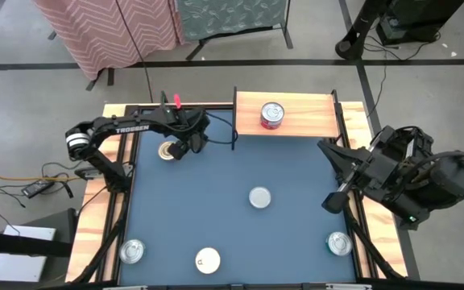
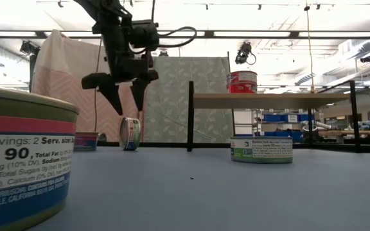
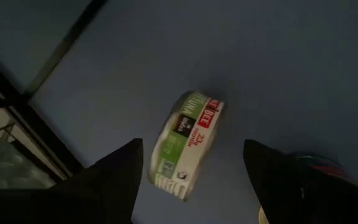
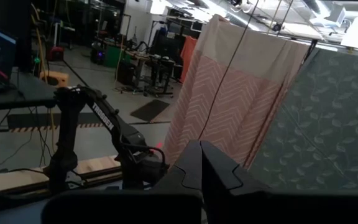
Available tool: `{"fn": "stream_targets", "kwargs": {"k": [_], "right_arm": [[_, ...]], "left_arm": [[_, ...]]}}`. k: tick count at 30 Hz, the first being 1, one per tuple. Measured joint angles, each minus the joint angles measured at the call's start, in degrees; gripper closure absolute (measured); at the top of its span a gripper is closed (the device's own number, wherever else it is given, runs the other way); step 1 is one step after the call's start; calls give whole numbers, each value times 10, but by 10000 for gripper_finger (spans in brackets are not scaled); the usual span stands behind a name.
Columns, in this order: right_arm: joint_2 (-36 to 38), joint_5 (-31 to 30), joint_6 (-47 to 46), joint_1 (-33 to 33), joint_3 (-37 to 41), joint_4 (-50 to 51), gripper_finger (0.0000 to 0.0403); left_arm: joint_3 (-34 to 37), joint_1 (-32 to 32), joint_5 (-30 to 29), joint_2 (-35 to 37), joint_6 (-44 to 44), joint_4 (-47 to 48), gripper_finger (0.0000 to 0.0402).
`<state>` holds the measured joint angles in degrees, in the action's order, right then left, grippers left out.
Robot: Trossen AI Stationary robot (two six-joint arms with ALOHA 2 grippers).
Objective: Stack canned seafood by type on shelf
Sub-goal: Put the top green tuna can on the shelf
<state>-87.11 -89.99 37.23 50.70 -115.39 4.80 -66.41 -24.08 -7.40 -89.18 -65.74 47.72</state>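
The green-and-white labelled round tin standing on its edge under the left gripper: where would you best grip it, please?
Probably from above, across its two flat faces. The green-and-white labelled round tin stands on its rim, so its curved side could roll. The open left gripper hangs above it.

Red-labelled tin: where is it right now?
In the high view the red-labelled tin stands upright on the shelf at the table's far edge, right of centre, one of two stacked there.
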Motion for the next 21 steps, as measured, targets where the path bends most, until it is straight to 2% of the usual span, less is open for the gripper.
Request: {"fn": "stream_targets", "kwargs": {"k": [4, 8, 14, 21], "right_arm": [[0, 0, 1, 0, 0, 0, 398], [0, 0, 2, 0, 0, 0, 398], [0, 0, 3, 0, 0, 1, 398], [0, 0, 4, 0, 0, 5, 398]], "left_arm": [[0, -3, -3, -6, -3, 12, 120], [0, -3, -33, -13, -53, 19, 120], [0, -5, -35, -27, -72, 11, 120], [0, -6, -35, -61, -90, -11, 143]]}}
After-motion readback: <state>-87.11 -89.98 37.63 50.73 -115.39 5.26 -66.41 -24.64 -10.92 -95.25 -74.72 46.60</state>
